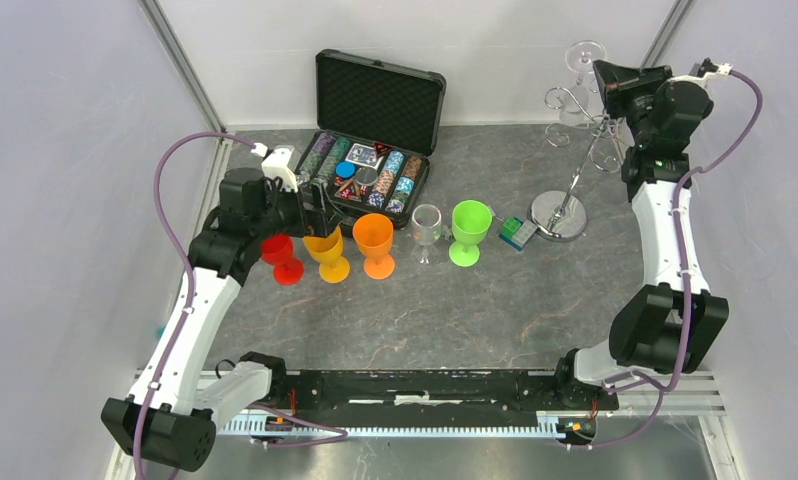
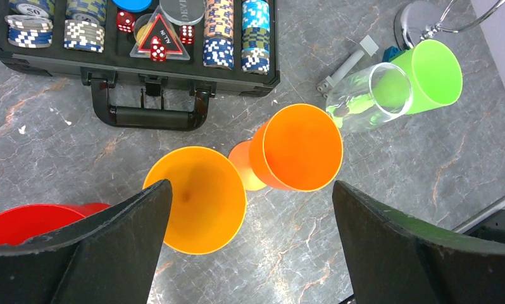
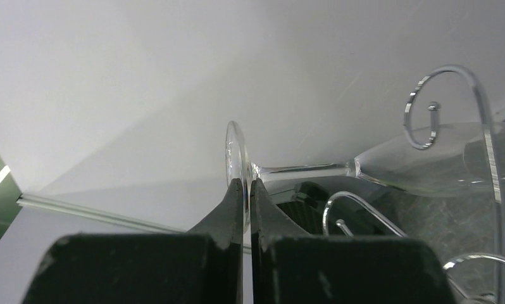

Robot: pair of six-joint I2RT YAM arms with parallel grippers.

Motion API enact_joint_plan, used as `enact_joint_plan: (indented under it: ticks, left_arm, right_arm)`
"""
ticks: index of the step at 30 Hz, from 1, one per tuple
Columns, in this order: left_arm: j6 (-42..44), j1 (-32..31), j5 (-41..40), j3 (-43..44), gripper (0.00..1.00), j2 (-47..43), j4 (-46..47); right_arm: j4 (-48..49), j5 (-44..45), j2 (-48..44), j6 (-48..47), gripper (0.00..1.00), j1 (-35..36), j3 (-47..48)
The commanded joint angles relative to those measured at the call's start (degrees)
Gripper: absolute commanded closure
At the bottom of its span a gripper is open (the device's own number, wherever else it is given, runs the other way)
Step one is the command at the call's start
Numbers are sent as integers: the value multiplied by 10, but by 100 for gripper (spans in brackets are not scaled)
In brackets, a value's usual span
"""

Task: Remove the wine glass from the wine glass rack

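R gripper (image 3: 247, 185) clamped on the foot rim of the wine glass (image 3: 421, 166) up at the rack (image 1: 560, 213) top; L gripper (image 2: 250, 190) spread wide, holding nothing.

Rack stands at far R of the table (image 1: 475, 310), w/ its disc base just beside a small green-blue box (image 1: 518, 233). In the wrist view the glass lies sideways: foot edge-on between the fingers (image 3: 232, 202), stem running R, bowl behind a chrome curl; can't tell if it touches the wire. From the top cam the foot sits above the curled arms. L gripper hangs over the yellow cup (image 2: 202, 196) and the orange cup (image 2: 297, 147), in a row w/ a red cup (image 1: 280, 252), a clear cup (image 1: 427, 224) and a green cup (image 1: 469, 226), in front of an open poker chip case (image 1: 375, 130).
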Motion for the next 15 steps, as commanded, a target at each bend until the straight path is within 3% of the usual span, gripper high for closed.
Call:
enact_joint_plan:
  ticks: [1, 15]
  left_arm:
    - [17, 2, -6, 1, 0, -12, 21]
    - [12, 2, 9, -3, 0, -23, 41]
  right_arm:
    - [116, -39, 15, 27, 100, 17, 21]
    - [289, -132, 21, 95, 100, 81, 28]
